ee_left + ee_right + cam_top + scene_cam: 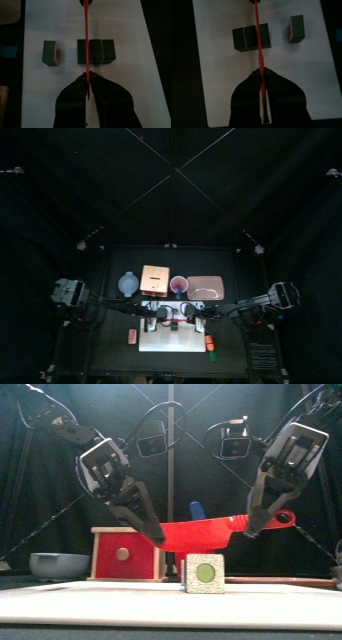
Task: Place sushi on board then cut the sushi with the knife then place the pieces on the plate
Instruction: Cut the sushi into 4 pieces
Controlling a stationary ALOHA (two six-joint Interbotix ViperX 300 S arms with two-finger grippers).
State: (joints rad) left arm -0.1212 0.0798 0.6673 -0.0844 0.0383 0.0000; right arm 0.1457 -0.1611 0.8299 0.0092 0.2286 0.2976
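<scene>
Both arms are angled down toward the middle. The left tool and right tool are clamped on opposite ends of the red knife.

Knife over sushi roll, piece beside, on board.

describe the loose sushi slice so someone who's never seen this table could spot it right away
Find the white cutting board at the table's front, with the red knife held over it. Under the blade lies the dark green sushi roll, its blocks joined side by side. The loose slice is the single thin block lying alone beside the roll, with a clear gap of bare board between them.
</scene>
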